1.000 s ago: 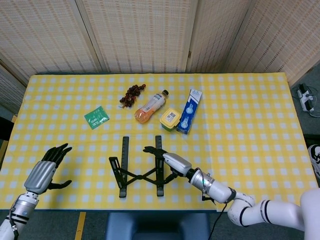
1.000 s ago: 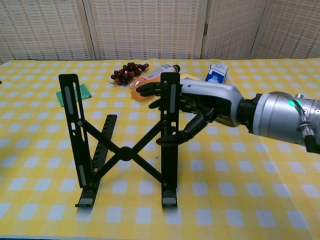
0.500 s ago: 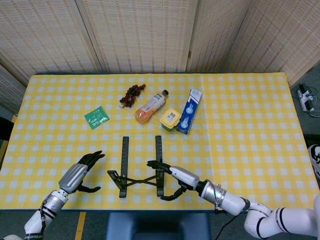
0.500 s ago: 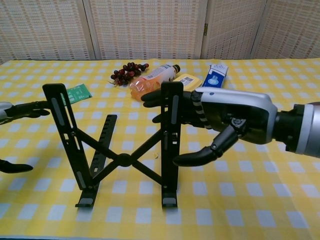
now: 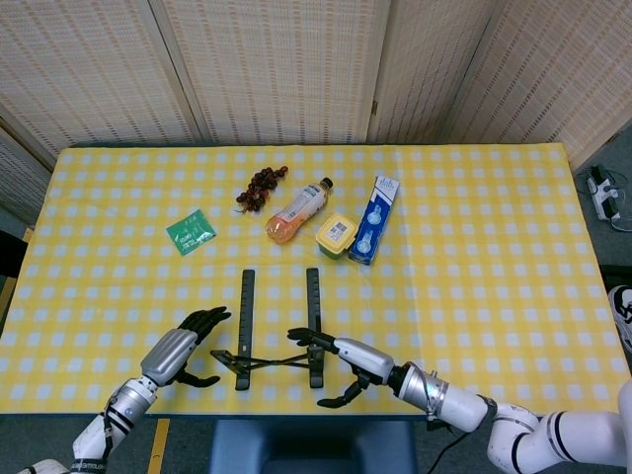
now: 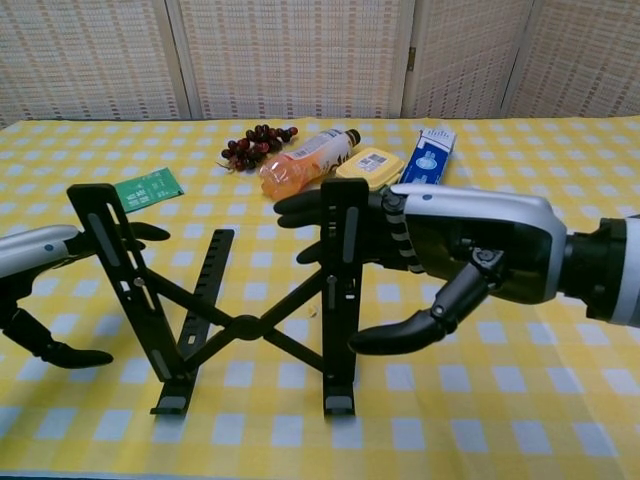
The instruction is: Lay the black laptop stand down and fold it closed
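Chest view, stand: the black laptop stand (image 6: pixel 240 290) sits upright at the near table edge, between both hands.
Right hand: right hand (image 6: pixel 440 255) spread open, fingers behind the stand's right rail, thumb curled in front; I judge it holds nothing.
Left hand: left hand (image 6: pixel 45 270) open, fingers just behind the left rail.
Handling: rigid, light, hinged at the crossed struts; likely tips easily, so take the rails and press them together.
Beyond the hands: orange drink bottle (image 6: pixel 305 160), grapes (image 6: pixel 255 143).
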